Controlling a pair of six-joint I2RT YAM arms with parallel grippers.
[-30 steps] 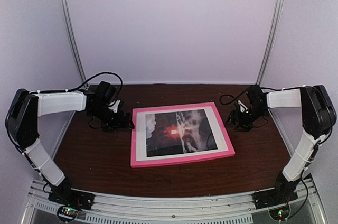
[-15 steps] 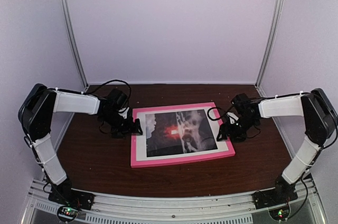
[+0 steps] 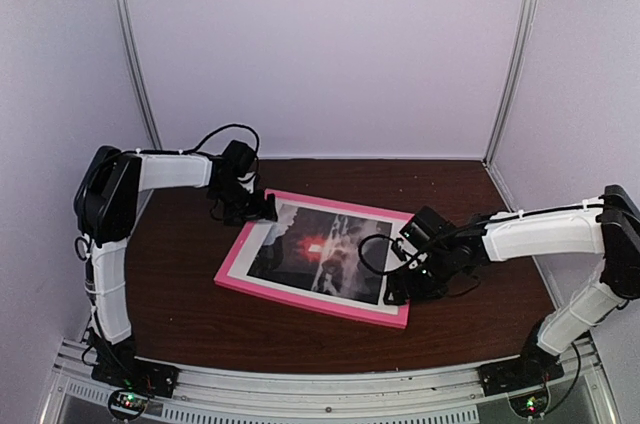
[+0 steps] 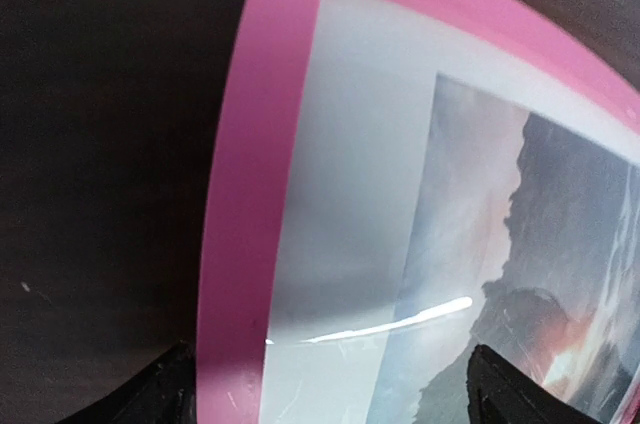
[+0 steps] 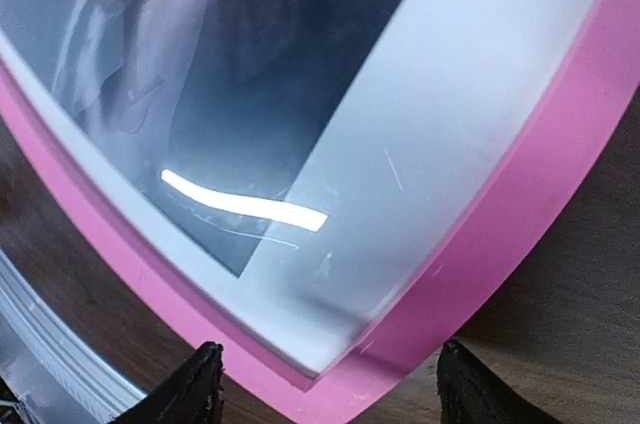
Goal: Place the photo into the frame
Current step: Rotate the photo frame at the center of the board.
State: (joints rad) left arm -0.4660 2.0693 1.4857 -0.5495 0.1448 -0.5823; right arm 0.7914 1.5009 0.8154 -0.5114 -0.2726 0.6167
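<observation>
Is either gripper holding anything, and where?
No. The left gripper straddles the frame at its far left corner, the right gripper at its near right corner, jaws wide; no clamped hold shows.

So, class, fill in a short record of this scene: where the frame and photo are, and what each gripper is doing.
frame: pink rim, lying askew on the table
photo: inside the frame, within a white border
left gripper: jaws open, at the frame's far left corner
right gripper: jaws open, at its near right corner
table: dark brown
</observation>
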